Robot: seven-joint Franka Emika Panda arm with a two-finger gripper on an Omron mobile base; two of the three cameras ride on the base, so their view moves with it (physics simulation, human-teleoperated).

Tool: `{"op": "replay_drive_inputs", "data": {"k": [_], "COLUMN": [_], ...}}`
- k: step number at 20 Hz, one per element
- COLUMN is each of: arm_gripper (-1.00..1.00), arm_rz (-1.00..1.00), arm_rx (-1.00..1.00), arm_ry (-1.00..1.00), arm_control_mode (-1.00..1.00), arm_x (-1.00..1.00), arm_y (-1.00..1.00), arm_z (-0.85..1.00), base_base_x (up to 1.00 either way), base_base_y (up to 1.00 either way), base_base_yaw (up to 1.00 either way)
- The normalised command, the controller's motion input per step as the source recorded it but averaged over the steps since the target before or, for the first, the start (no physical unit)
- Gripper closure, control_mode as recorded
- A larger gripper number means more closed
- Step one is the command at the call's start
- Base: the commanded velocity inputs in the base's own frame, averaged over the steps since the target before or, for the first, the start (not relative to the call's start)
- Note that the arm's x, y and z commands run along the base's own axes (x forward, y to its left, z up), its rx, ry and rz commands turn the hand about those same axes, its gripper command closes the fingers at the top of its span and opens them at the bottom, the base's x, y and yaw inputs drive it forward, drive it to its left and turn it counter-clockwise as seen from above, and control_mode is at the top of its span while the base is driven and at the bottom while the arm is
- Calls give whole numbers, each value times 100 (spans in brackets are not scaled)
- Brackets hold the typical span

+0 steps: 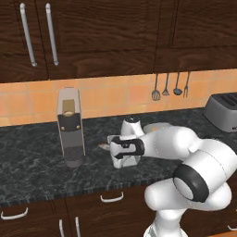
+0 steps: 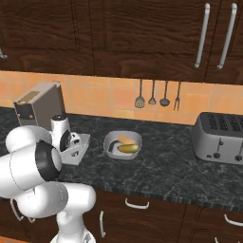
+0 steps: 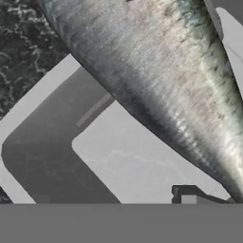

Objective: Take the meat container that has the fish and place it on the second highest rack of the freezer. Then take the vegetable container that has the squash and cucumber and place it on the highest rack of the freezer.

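**Pincer low over the fish tray on the worktop**

No brand, label or writing can be read on anything here.

The pincer [image 1: 124,159] hangs low over the dark speckled worktop [image 1: 32,162], just above a pale grey tray [image 2: 80,147]. In the hand view the fish [image 3: 156,71] lies very close, a long silver-grey body running from 11 o'clock down to 4 o'clock, with the tray's pale rim and darker floor at 8 o'clock of it. One dark fingertip [image 3: 190,197] rises at the bottom, close beside the fish's flank. Whether the pincer is spread or clenched cannot be told; nothing is seen gripped.

In the left base view the fish's pointed end pokes out at 9 o'clock of the pincer. A coffee machine [image 1: 70,129] stands at 9 o'clock of that.

In the right base view a grey bowl [image 2: 110,141] with the squash [image 2: 126,140] and cucumber [image 2: 128,148] sits at 3 o'clock of the tray, near it. A toaster [image 2: 220,137] stands well apart, further toward 3 o'clock. Utensils [image 2: 158,97] hang on the tiled wall.
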Motion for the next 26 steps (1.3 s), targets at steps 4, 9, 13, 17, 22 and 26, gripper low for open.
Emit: {"op": "replay_drive_inputs", "data": {"k": [4,9,13,17,22,26], "arm_gripper": [-100,-100,100,100,100,100], "arm_rz": [1,0,0,0,0,0], "arm_rx": [0,0,0,0,0,0], "arm_ry": [-3,0,0,0,0,0], "arm_control_mode": [-100,-100,-100,-100,-100,-100], "arm_x": [0,0,6,0,0,-1], "arm_y": [0,0,0,0,0,14], "arm_z": [-39,0,0,0,0,38], "base_base_x": [0,0,0,0,0,0], "base_base_y": [0,0,0,0,0,0], "base_base_yaw": [0,0,0,0,0,0]}}
